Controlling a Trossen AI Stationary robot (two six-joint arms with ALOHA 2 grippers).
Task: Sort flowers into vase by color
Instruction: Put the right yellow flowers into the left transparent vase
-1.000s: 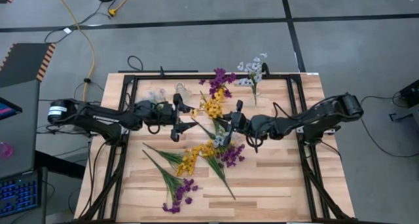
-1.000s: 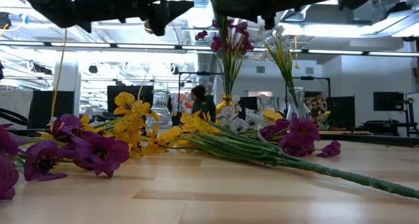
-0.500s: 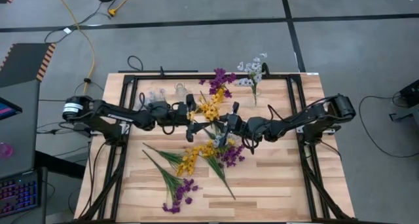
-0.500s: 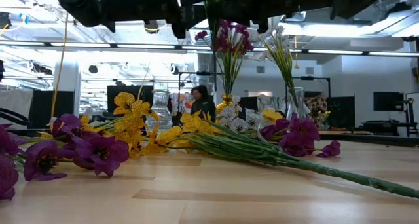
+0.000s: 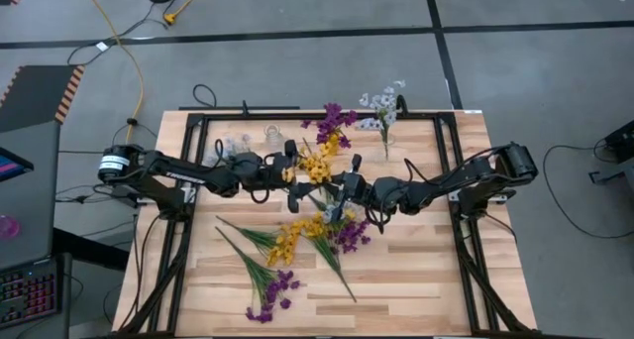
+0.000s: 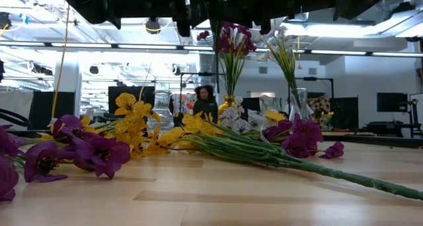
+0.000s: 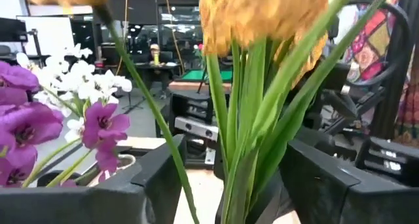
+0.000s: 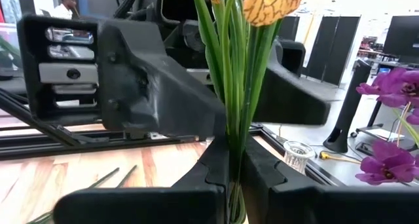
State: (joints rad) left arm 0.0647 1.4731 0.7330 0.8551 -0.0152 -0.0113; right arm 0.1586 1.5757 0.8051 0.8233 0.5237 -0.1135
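Step in hand: a handover of one yellow flower between the two arms, held up above the middle of the table.

Right gripper: its fingers are pressed together on the green stems of the yellow flower, which stands upright between them in the right wrist view.

Left gripper: its fingers stand apart on either side of the same stems, and the stems pass between them; whether a finger already touches the stalk is hard to judge from the left wrist view.

Where the arms meet: in the high view both grippers face each other near the table's centre, just in front of the vases.

Purple vase: at the far edge, already holding purple blossoms.

White vase: beside it, holding pale sprigs.

Empty glass vases: two or three stand at the far left, behind the left arm; one is the likely home for yellow.

Loose flowers: yellow and purple sprigs lie crossed on the wooden table, so much sorting remains.

Next move: the left fingers would need to close on the stalk before the right lets go, then carry the stem end down into an empty vase.

Risk: the thin stems could slip or twist during the exchange.
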